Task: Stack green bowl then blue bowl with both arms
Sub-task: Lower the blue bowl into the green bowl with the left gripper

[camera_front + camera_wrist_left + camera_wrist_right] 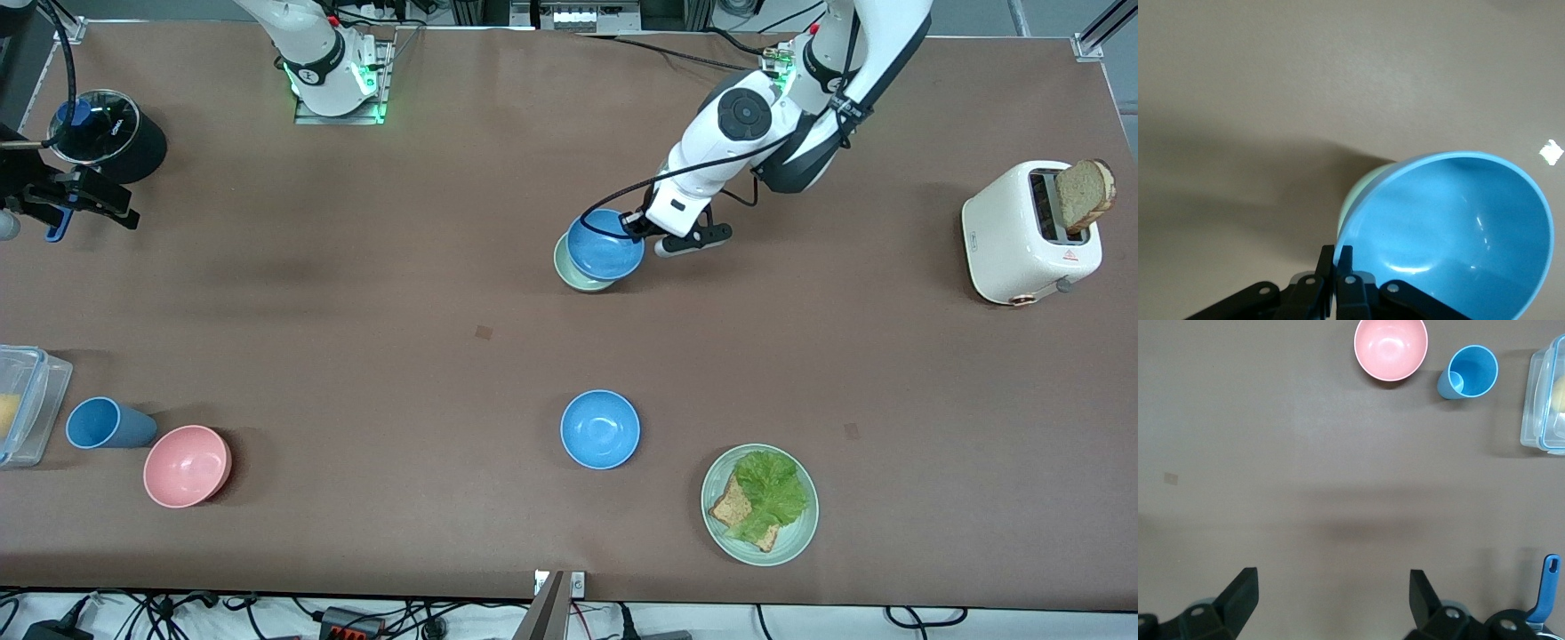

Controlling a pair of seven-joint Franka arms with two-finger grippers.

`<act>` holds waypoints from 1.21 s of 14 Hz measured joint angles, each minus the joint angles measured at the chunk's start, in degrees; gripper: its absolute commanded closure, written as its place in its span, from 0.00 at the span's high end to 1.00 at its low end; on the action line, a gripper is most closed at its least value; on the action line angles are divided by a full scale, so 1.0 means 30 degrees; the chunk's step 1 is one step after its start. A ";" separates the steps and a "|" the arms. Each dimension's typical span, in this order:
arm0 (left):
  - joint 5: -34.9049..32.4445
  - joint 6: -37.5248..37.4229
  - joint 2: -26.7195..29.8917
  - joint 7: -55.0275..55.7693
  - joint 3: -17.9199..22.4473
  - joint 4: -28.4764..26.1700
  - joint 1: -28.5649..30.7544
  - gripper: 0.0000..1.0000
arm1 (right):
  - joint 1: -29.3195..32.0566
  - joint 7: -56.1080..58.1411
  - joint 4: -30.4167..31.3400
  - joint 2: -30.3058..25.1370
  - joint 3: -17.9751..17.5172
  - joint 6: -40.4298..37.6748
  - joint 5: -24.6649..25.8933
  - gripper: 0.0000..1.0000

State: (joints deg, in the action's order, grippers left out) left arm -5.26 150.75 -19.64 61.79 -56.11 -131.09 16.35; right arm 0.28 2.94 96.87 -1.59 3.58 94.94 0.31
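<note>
Blue bowl (605,244), pinched at its rim by the left gripper (633,228), hangs apparently off-centre over the green bowl (573,271); releasing could tip it. Right gripper (1328,600) waits, jaws spread.

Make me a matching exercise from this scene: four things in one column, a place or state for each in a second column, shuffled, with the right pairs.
Things
1. left gripper
2. right gripper
3. green bowl
4. pink bowl

Places or states
A. open, holding nothing
B. beside the blue cup
C. under the held blue bowl
D. shut on a bowl rim

Pairs: 1-D, 2-A, 3-C, 4-B
</note>
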 measured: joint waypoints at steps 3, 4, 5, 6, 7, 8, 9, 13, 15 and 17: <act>-0.2175 0.0172 -0.1129 0.0754 0.1711 0.0283 -0.1288 0.00 | 0.0010 0.0002 0.0046 0.0005 0.0000 0.0040 0.0000 1.00; -0.2545 0.0188 -0.1472 0.1121 0.2696 0.0634 -0.2311 0.00 | 0.0017 0.0004 0.0054 0.0007 0.0000 0.0050 0.0000 1.00; -0.2738 -0.0009 -0.1795 0.1491 0.3429 0.1094 -0.3306 0.00 | 0.0027 0.0014 0.0056 0.0008 0.0001 0.0061 0.0002 1.00; -0.2786 -0.0519 -0.2002 0.1781 0.3762 0.1568 -0.4029 0.00 | 0.0038 0.0048 0.0056 0.0007 0.0001 0.0064 0.0002 1.00; -0.2792 -0.1063 -0.2070 0.1971 0.3827 0.1957 -0.4436 0.00 | 0.0048 0.0096 0.0056 0.0008 0.0001 0.0068 0.0002 1.00; -0.2796 -0.1409 -0.2059 0.2144 0.3829 0.2233 -0.4631 0.00 | 0.0057 0.0121 0.0056 0.0007 0.0001 0.0077 0.0002 1.00; -0.2798 -0.1604 -0.2058 0.2226 0.3829 0.2394 -0.4717 0.00 | 0.0069 0.0133 0.0056 0.0007 0.0001 0.0080 0.0002 1.00; -0.2801 -0.1698 -0.2059 0.2270 0.3864 0.2460 -0.4724 0.00 | 0.0102 0.0311 0.0055 -0.0018 0.0010 0.0105 0.0003 1.00; -0.2801 -0.1715 -0.2059 0.2336 0.3856 0.2460 -0.4771 0.19 | 0.0119 0.0508 0.0055 -0.0032 0.0039 0.0121 0.0003 1.00; -0.2801 -0.1773 -0.2059 0.2477 0.3853 0.2464 -0.4922 0.35 | 0.0128 0.0562 0.0055 -0.0049 0.0078 0.0123 0.0003 1.00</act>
State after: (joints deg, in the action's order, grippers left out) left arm -13.66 145.43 -25.82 69.22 -44.55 -123.70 1.59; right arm 0.66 4.63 97.03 -1.73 3.81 95.31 0.32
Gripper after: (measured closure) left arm 0.885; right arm 0.000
